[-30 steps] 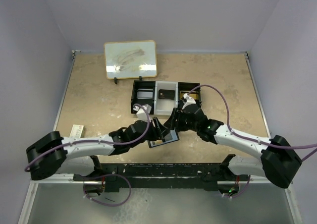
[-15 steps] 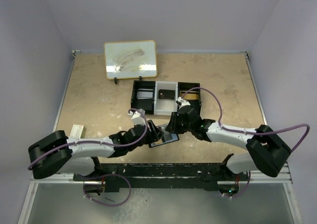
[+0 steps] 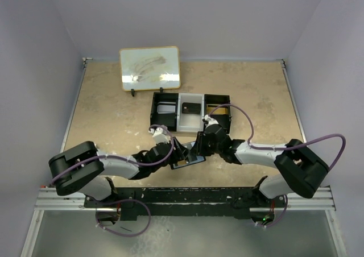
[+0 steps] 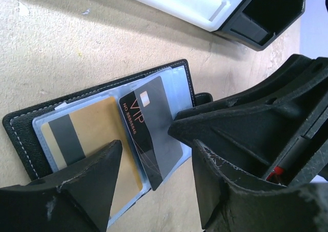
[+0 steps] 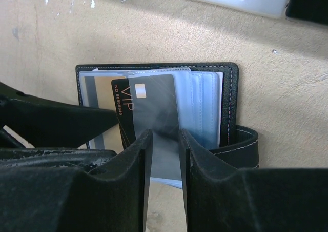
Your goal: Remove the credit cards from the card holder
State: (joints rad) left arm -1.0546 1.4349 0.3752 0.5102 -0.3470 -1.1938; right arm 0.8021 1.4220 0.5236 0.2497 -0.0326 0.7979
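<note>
The black card holder (image 3: 185, 162) lies open on the table between my two grippers. In the left wrist view the holder (image 4: 20, 124) shows clear sleeves with a gold card (image 4: 97, 134) in one. A black-and-grey VIP card (image 4: 154, 134) sticks partway out of the sleeves at a slant. My left gripper (image 4: 156, 155) is open, its jaws wide apart over the holder's near edge. My right gripper (image 5: 165, 134) is over the VIP card (image 5: 154, 103), its jaws a narrow gap apart, with the card flat beneath them. The closure tab (image 5: 241, 142) curls at the right.
A black-and-white three-compartment tray (image 3: 153, 112) stands just behind the holder, with flat items in it. A framed board (image 3: 150, 68) leans at the back. A small white item (image 3: 88, 150) lies at the left, near my left arm.
Both grippers have closed in on the card holder. The right gripper moved down onto the VIP card, and the left arm swung right and lower. The holder stayed put.
</note>
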